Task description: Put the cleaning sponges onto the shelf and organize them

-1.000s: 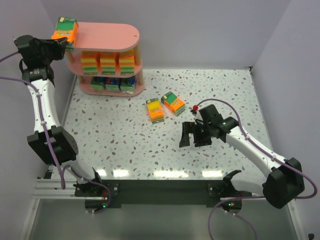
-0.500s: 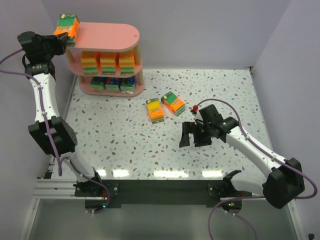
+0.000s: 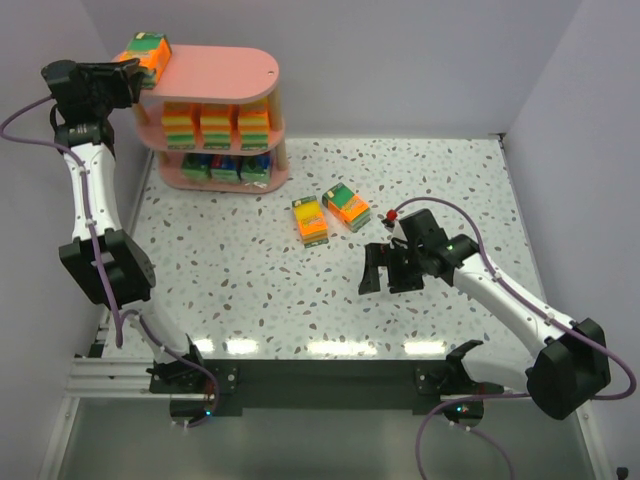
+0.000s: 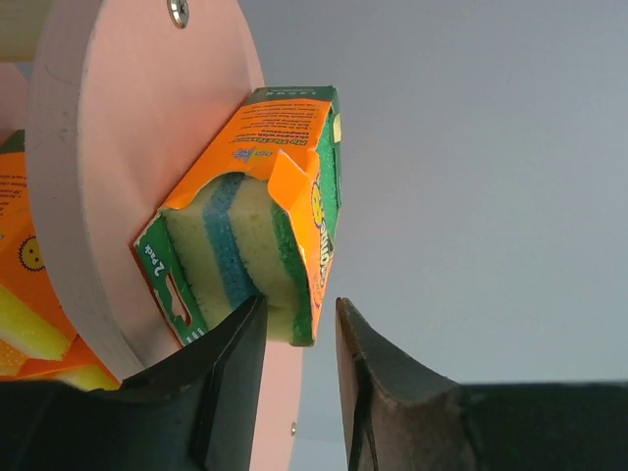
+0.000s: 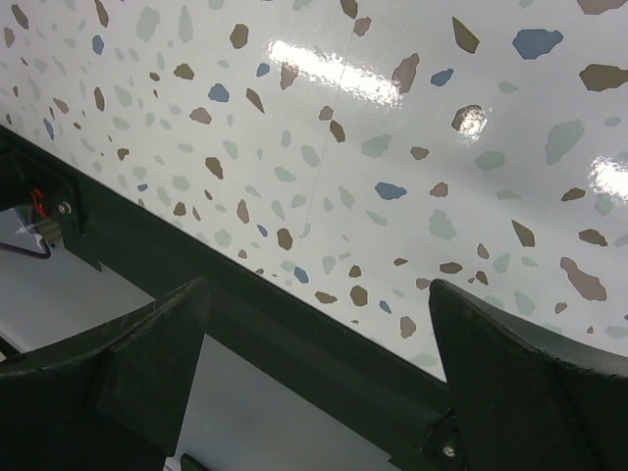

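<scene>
Shelf: the pink shelf (image 3: 215, 70) stands at the far left corner of the tabletop (image 3: 250, 290).
Top board: one orange-and-green top pack (image 3: 148, 50) sits tilted at the board's left end.
Left gripper: the left gripper (image 3: 127, 72) is raised to that left end, right at the top pack; its jaw state cannot be told here.
Middle tier: three orange packs (image 3: 216, 125) in a row.
Bottom tier: three blue-green packs (image 3: 225, 166) in a row.
Loose packs: two loose packs (image 3: 309, 220) lie near the tabletop's middle, just beside each other.
Right gripper: the right gripper (image 3: 388, 277) is right of centre, fingers spread wide, nothing between them.
</scene>
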Action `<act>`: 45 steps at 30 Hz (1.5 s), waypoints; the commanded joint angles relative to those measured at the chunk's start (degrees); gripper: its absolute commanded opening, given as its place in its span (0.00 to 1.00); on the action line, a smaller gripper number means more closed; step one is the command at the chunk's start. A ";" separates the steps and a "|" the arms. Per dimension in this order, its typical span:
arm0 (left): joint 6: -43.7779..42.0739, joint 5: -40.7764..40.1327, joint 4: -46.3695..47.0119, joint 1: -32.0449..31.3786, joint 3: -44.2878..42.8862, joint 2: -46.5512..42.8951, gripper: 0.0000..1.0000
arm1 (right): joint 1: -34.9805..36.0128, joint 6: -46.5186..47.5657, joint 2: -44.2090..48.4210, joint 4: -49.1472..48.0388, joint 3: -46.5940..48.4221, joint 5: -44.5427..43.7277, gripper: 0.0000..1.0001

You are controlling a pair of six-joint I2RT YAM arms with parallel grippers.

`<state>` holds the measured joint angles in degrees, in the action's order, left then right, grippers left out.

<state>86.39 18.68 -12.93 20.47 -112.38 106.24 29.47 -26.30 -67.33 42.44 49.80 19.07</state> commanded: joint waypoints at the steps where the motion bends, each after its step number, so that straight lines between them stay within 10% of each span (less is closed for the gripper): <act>1: -0.17 -1.36 1.15 -0.17 -2.58 -1.99 0.41 | -0.21 0.90 1.41 -0.69 1.09 0.53 0.97; 20: -4.38 -0.40 8.62 -2.53 19.43 -23.86 0.52 | -0.29 0.82 1.94 -0.86 -0.05 0.53 0.98; 30: -14.07 -18.48 8.97 -33.98 61.46 -48.21 0.55 | -0.47 -0.41 2.02 -0.42 0.47 -2.63 0.99; 37: -6.33 -29.57 16.95 -54.28 70.98 -41.30 0.55 | -0.56 -1.56 3.34 0.89 1.18 -4.21 0.99; 45: 2.28 -31.06 23.12 -57.47 68.26 -23.72 0.55 | -0.56 -2.43 5.80 3.09 1.70 -5.45 0.99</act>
<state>83.70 -7.99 4.08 -36.51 -41.50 79.81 29.17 -27.86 -64.01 43.81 49.58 15.38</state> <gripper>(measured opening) 0.547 0.986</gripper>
